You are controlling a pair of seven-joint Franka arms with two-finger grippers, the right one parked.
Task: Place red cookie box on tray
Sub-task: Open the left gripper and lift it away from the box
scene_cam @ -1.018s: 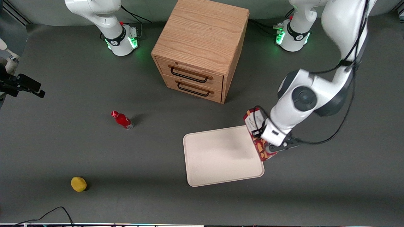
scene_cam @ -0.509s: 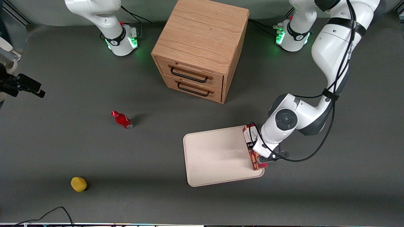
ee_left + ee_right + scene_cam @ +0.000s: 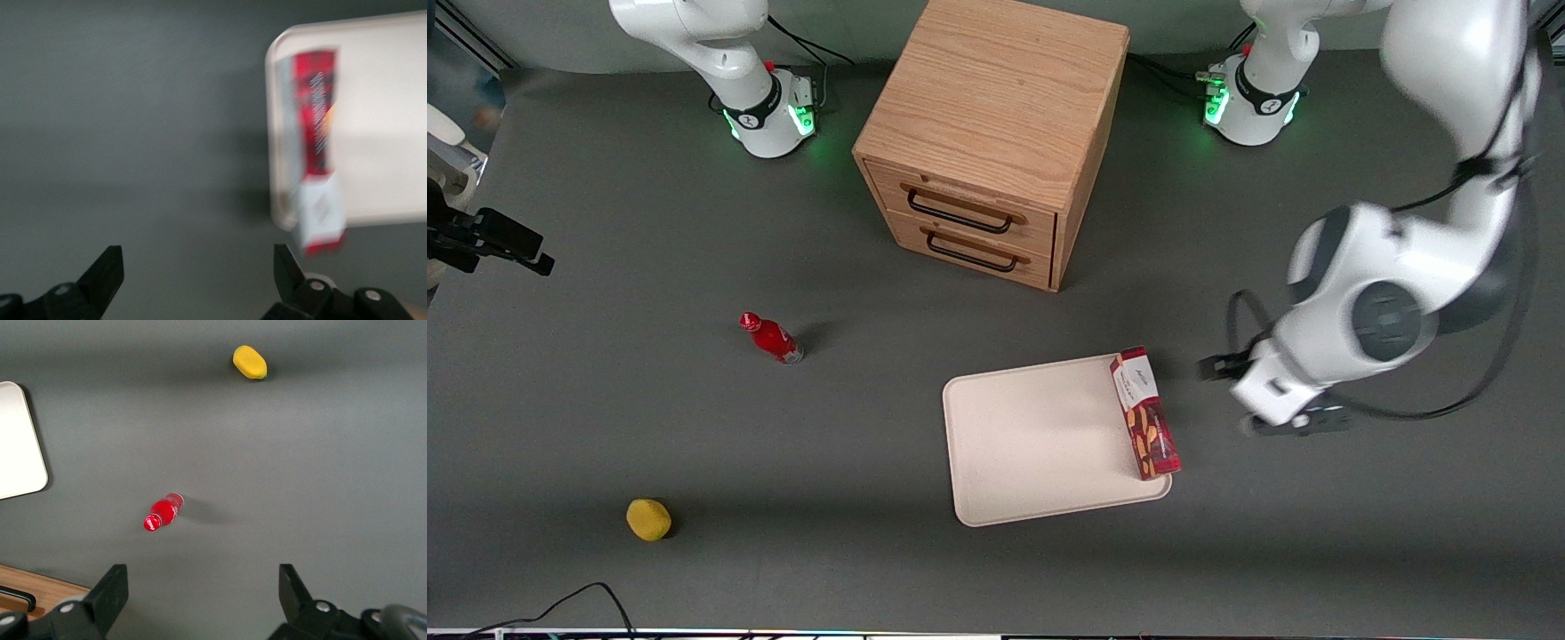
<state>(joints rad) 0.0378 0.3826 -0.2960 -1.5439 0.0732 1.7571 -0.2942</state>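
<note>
No readable text anywhere. The red cookie box on the tray carries a white label panel with print too small and blurred to make out. The gripper hangs over the table beside the tray, wide apart, bearing no markings.

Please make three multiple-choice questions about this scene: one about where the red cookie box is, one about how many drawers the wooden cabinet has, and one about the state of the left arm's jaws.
1. Where is the red cookie box?
A. on the tray, along its edge toward the working arm
B. on top of the wooden cabinet
C. beside the red bottle

2. How many drawers does the cabinet show?
A. one
B. two
C. four

3. The gripper is:
A. shut on the box
B. shut on the bottle
C. open, empty, above bare table beside the tray

Answers: 1 A, the box lies at the tray's rim; 2 B, two black handles show on its front; 3 C, the wrist view shows the jaws spread with nothing between them.
</note>
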